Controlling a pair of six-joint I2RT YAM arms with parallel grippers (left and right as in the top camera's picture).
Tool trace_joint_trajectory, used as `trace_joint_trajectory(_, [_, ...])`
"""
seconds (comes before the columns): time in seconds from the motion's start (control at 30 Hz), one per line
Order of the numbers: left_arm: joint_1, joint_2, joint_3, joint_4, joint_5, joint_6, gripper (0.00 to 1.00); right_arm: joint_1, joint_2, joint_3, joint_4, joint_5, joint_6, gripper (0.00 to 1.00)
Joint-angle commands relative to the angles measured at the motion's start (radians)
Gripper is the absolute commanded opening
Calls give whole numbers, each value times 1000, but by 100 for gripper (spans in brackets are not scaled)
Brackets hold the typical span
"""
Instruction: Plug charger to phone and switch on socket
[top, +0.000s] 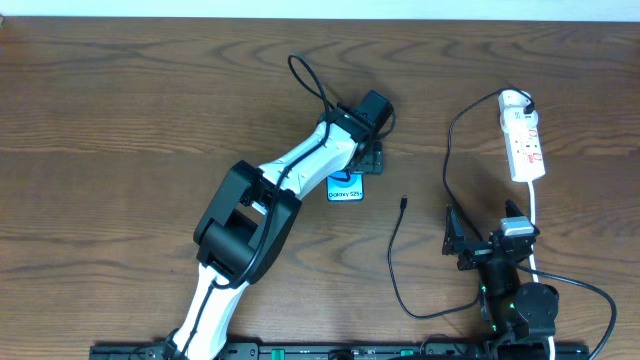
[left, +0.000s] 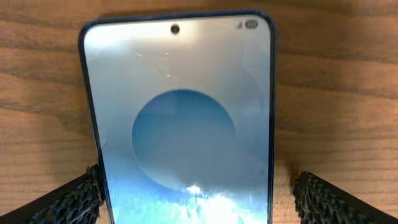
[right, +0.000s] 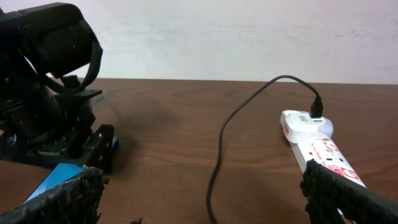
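Phone (left: 180, 112) sits btwn fingers (left: 68, 199) of spread L tool (left: 196, 202).

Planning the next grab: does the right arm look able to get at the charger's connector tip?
Probably yes. The connector tip lies alone on the table, apart from the phone and the left hand. The right hand is open nearby, with nothing standing between them.
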Motion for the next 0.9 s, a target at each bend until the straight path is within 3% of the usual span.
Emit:
trace_joint_trajectory(0.0, [5, 40, -20, 27, -34, 7, 98, -6, -6, -1, -5, 7, -9, 99])
trace_joint_trajectory(0.2, [6, 40, -20, 27, -33, 7, 100, -6, -6, -1, -5, 7, -9, 99])
trace_joint_trajectory(0.3, [6, 40, -20, 22, -34, 7, 96, -6, -6, -1, -5, 7, -9, 99])
trace_joint_trajectory(0.87, [3, 40, -20, -16, -34, 11, 92, -6, -6, -1, -5, 7, -9, 99])
